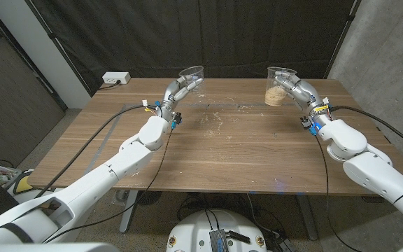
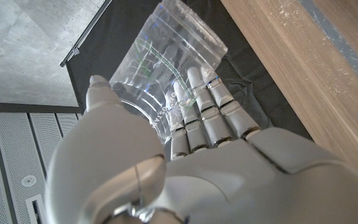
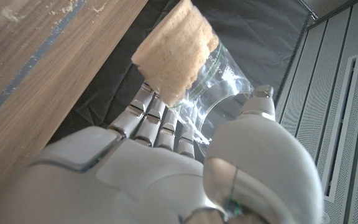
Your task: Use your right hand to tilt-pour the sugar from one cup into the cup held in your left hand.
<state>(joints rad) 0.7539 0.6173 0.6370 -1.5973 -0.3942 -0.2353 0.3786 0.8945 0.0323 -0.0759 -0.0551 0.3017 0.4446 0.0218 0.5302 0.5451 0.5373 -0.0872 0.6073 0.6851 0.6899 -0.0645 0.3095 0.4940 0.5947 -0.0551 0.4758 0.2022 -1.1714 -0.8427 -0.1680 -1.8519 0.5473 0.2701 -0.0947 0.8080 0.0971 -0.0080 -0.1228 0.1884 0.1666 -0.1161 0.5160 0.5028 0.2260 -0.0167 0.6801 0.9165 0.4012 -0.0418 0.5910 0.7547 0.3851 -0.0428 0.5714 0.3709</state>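
Both cups are lifted but well apart: the right hand (image 1: 298,91) grips the sugar cup (image 1: 279,87) upright, the left hand (image 1: 175,92) holds the empty cup (image 1: 192,75) tilted outward, so next I judge they must close before tipping.

Clear glossy plastic cups (image 1: 192,72) (image 1: 280,75), grainy tan sugar (image 1: 275,96), smooth grey plastic fingers (image 2: 199,106), matt scuffed wooden tabletop (image 1: 236,147), black cloth backdrop (image 1: 208,35)
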